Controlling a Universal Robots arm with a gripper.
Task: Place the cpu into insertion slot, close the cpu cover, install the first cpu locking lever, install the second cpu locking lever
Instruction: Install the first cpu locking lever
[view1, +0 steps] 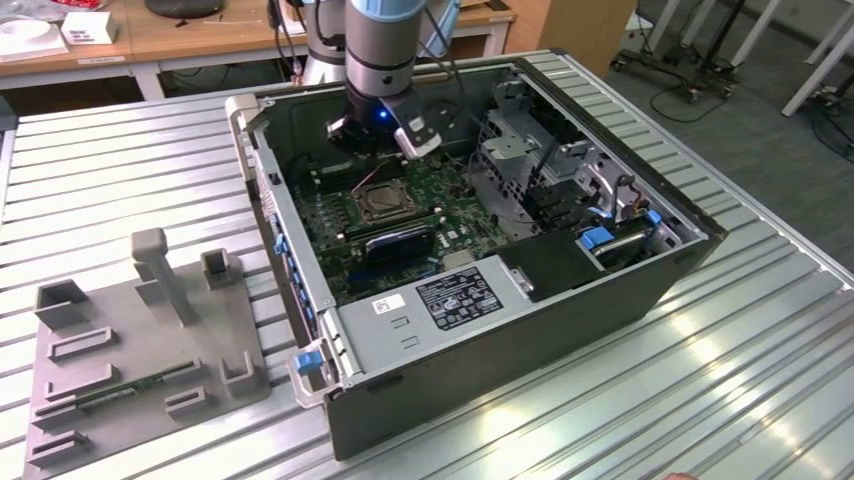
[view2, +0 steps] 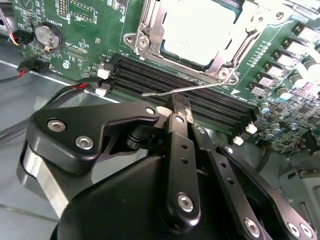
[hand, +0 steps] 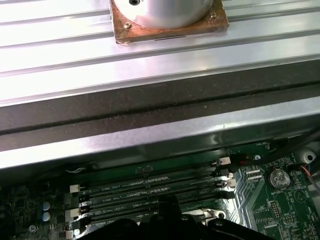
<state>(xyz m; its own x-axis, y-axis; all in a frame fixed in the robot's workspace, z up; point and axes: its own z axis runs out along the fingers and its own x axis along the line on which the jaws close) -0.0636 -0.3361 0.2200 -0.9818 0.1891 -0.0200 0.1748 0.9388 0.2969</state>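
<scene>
One cpu lies seated in the insertion slot, pale top up, just beyond the hand in the second wrist view. The cpu cover lies flat over its edges, so placing and closing read as done.

One thin wire locking lever stands unlatched. It runs free above the memory slots, between the hand and the socket, and crosses right at the fingertips. The state of the other lever cannot be told.

Hand state: the fingers are drawn together and nothing is visible between them. Whether the tips touch the lever cannot be told.

Judgement: the step in hand is the installing of a locking lever, and the hand is nearest to that wire.

Requirement, as judged:
- a downward press along the lever;
- a slight sideways shift to catch it under its retaining hook on the socket frame;
- care not to scrape the memory slots or the green motherboard underneath.

A slip off so thin a wire is the main risk.

Further out from the hand, the open computer case rests on a ribbed metal counter. A grey parts fixture sits well apart from the hand, on the exterior view's left.
</scene>
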